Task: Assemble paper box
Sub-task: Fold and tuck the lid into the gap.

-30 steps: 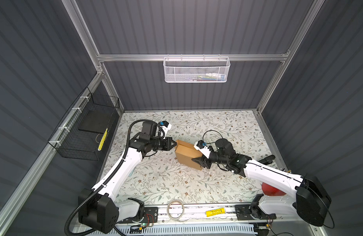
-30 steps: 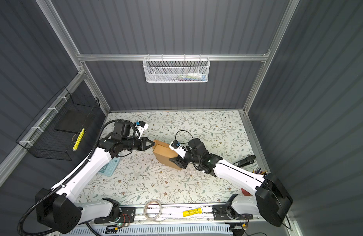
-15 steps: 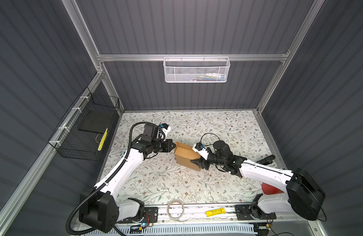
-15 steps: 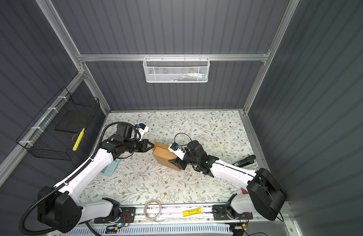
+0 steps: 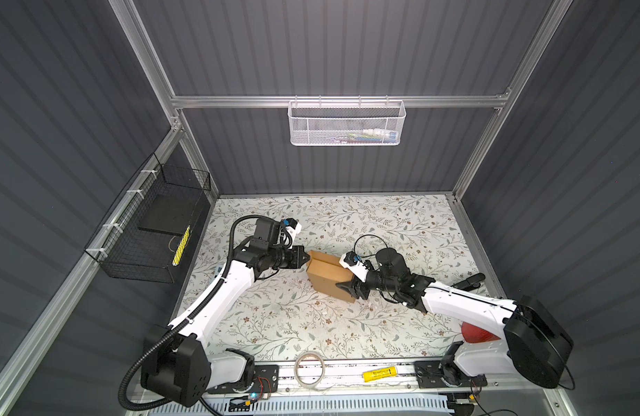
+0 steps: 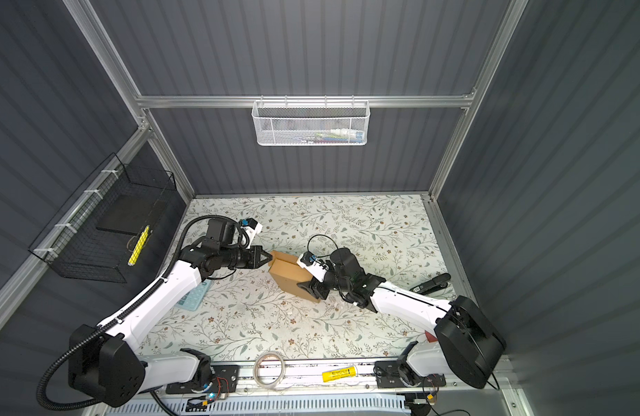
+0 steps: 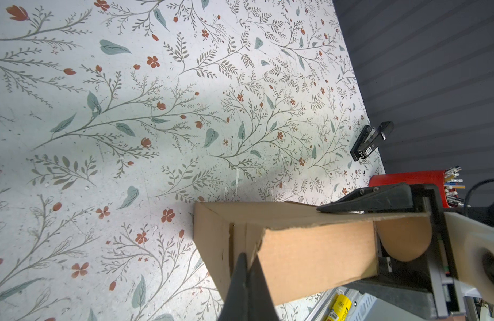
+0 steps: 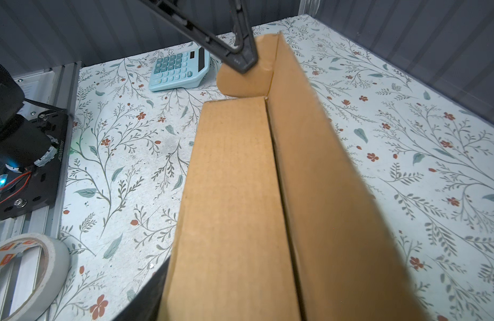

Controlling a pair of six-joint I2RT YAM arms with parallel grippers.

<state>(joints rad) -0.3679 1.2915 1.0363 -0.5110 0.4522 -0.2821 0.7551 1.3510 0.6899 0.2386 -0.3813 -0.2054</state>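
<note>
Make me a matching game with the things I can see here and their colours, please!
Things:
1. paper box
2. calculator
3. tape roll
4. stapler

Colours:
A. black
B. brown
C. white
D. light blue

Pairs: 1-B, 2-D, 3-C, 4-A

The left arm (image 5: 221,299) and the right arm (image 5: 462,306) share glossy white link shells between matt black joint housings, each with a bulky black rounded base housing (image 5: 538,349). The left has a ribbed black hose (image 5: 125,381), the right a thin black cable (image 5: 358,242). Each wrist bears a small white camera block (image 5: 291,226) with a blue connector. The left hand (image 7: 248,261) and right hand (image 5: 349,287) are black with tapering wedge-shaped fingers (image 7: 379,198); one shows small screws (image 7: 375,189).
</note>
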